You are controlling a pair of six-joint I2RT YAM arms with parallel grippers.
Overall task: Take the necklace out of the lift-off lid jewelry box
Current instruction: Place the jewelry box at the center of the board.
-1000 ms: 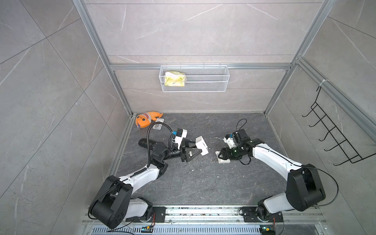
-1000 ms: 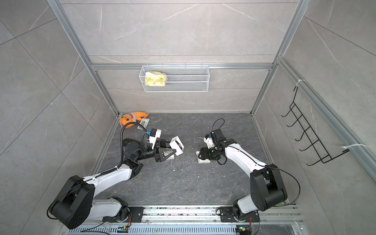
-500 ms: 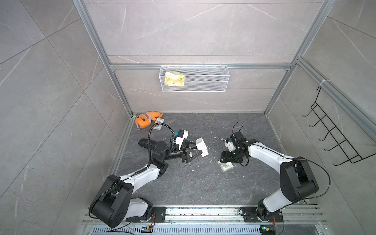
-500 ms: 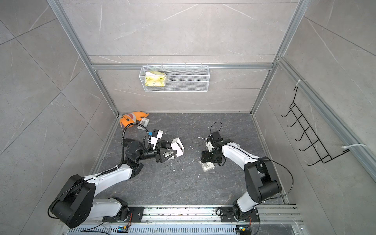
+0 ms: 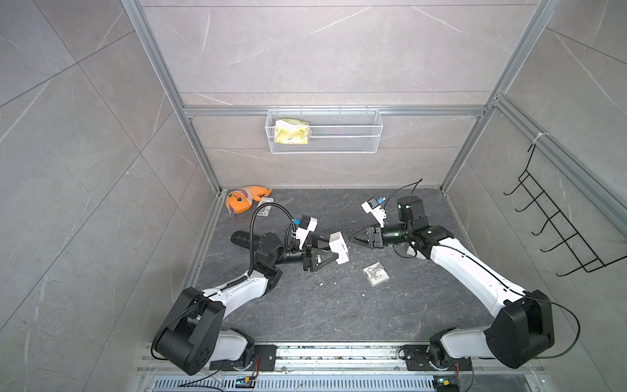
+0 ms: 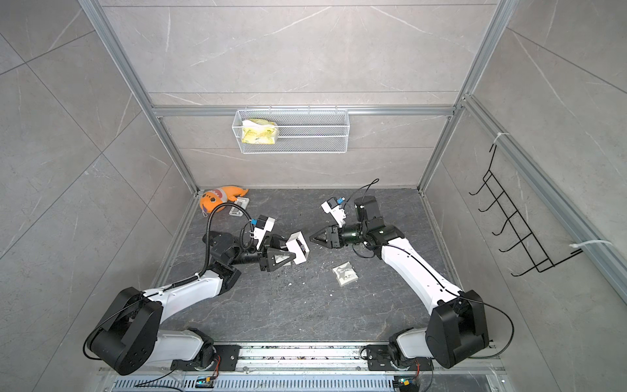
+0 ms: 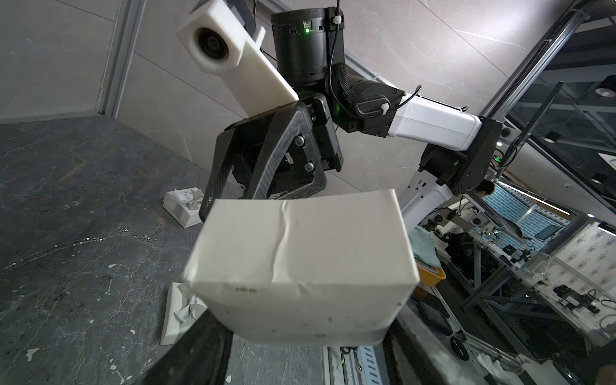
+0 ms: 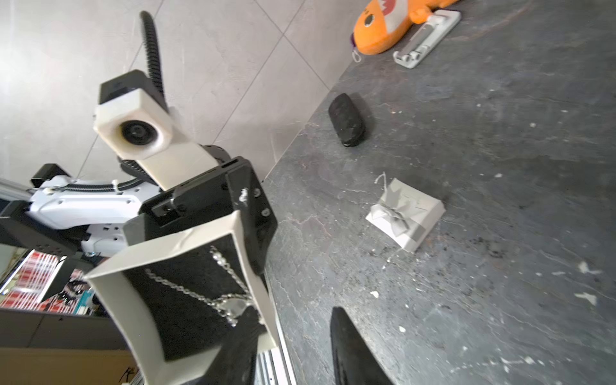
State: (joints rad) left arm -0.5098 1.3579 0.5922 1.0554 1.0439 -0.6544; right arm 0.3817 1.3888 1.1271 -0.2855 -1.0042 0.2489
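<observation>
White card jewelry box (image 8: 106, 290), black velvety lining, clamped in left tool (image 5: 324, 252). Silver chain necklace (image 8: 230, 300) inside. Right tool (image 5: 353, 237) fingers apart at rim. Ribbon-bowed lid (image 5: 375, 274) on slate-textured counter (image 5: 305, 305).

Jewelry box (image 7: 300, 253): white matt card, creased. Lining (image 8: 186, 286): black, fuzzy, velvet-like. Necklace (image 8: 230, 300): shiny silver metal chain. Lid (image 8: 406, 213): white card, grey satin-like ribbon. Worktop (image 8: 500, 133): dark stone-look, matt, rough, flecked. Plush toy (image 8: 383, 26): orange cloth.
</observation>
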